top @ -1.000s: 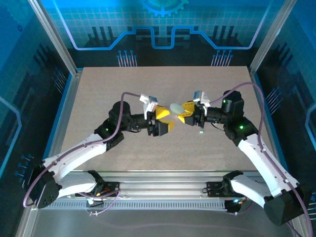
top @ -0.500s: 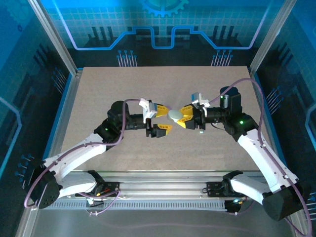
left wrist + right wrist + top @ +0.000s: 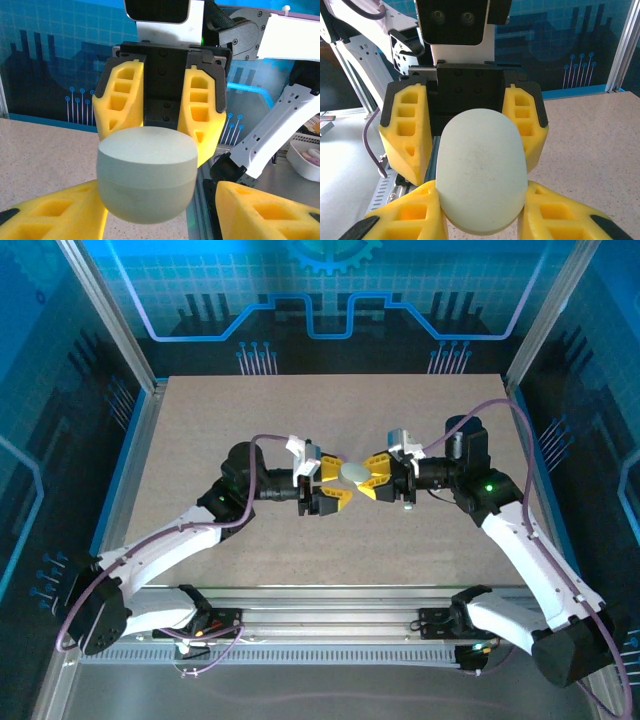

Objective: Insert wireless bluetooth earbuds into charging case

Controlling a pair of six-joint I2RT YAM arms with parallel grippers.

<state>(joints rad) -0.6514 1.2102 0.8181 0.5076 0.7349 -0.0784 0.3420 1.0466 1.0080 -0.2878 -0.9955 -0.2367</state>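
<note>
Left hand [image 3: 336,484] has moved in, fingers apart around the charging case [image 3: 353,472]; right hand [image 3: 370,477] clamps it.

The charging case [image 3: 353,472] is a pale, smooth pebble; it is shut, with a thin line round its middle; the right gripper [image 3: 368,476] pinches it up off the table [image 3: 200,420]; other items lie in a white bin [image 3: 300,162] off to the side.

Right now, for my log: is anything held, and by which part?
The right gripper pinches the pale charging case across its sides at one end; the left gripper brackets the other end, jaws open.
</note>
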